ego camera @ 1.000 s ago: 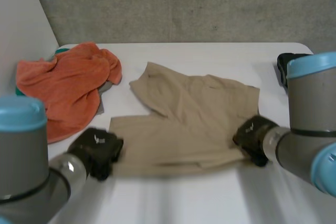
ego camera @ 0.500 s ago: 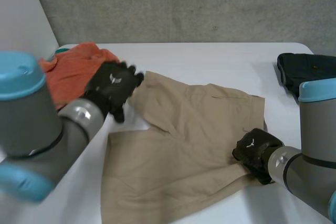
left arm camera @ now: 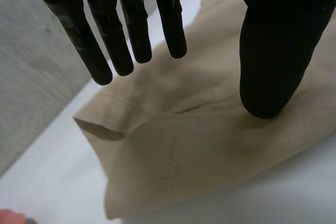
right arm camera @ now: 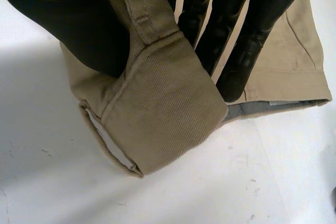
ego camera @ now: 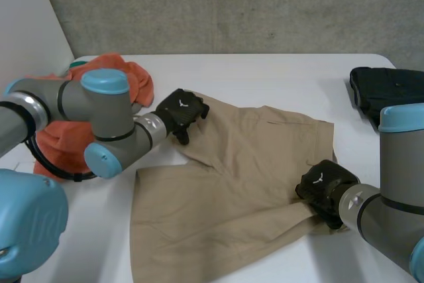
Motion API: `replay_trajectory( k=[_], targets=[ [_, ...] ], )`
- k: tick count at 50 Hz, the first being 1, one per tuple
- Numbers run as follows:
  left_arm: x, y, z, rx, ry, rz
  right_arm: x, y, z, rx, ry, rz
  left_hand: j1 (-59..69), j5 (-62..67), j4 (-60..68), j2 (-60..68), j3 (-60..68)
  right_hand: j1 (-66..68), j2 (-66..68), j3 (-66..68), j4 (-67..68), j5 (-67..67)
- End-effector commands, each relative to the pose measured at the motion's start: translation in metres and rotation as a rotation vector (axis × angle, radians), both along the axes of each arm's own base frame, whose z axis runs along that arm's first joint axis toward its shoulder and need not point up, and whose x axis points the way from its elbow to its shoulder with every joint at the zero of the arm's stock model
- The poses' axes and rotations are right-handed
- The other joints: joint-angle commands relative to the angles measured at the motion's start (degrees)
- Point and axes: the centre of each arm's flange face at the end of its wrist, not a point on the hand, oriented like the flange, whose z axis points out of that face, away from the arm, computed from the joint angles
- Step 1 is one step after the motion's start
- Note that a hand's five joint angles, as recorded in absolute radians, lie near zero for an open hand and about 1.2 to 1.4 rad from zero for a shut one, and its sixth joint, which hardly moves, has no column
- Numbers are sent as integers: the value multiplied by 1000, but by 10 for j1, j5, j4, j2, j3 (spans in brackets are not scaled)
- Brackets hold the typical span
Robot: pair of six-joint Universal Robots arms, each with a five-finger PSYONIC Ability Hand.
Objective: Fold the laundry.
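The tan shorts [ego camera: 232, 170] lie spread across the middle of the white table [ego camera: 265, 74], between an orange towel [ego camera: 132, 74] and a black garment [ego camera: 387, 91]. The left hand [ego camera: 180, 112] is at their far left corner, its fingers straight and spread, and its thumb tip seems to touch the cloth. The right hand [ego camera: 322, 187] clamps a thick folded edge at the near right between its thumb and fingers.

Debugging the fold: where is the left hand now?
Head view: the left hand rests on the far left corner of the beige shorts, beside the orange towel.
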Motion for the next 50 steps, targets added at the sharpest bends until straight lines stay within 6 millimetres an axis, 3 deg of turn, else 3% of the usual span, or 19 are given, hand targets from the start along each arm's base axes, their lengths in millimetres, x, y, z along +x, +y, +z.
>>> replay_trajectory(
  k=[1,12,17,22,31,43,50],
  targets=[
    [0,-1,-11,31,-47,-5,-3,-4,0,-4,-1,-17,20,25,25,21,20,247,130,118,118,126],
    [1,-4,-11,24,-75,-6,-3,-6,0,-14,-7,-16,68,74,73,70,68,247,130,118,118,126],
    [5,-4,-12,32,-107,31,-3,-6,0,-16,-8,-17,301,307,306,303,302,247,130,118,118,126],
    [8,-5,-6,3,-135,55,-4,-8,0,-19,-9,-22,442,447,447,443,442,247,130,118,118,126],
    [13,-5,0,-33,-177,75,-4,-8,0,-19,-9,-22,497,503,502,499,497,247,130,118,118,126],
    [46,14,-5,-23,-294,223,-3,-8,0,-27,-12,-21,497,503,502,499,497,247,130,118,118,126],
    [52,17,-3,-80,-286,317,-2,-11,1,-45,-35,-35,497,503,502,499,497,247,130,118,118,126]
  ],
)
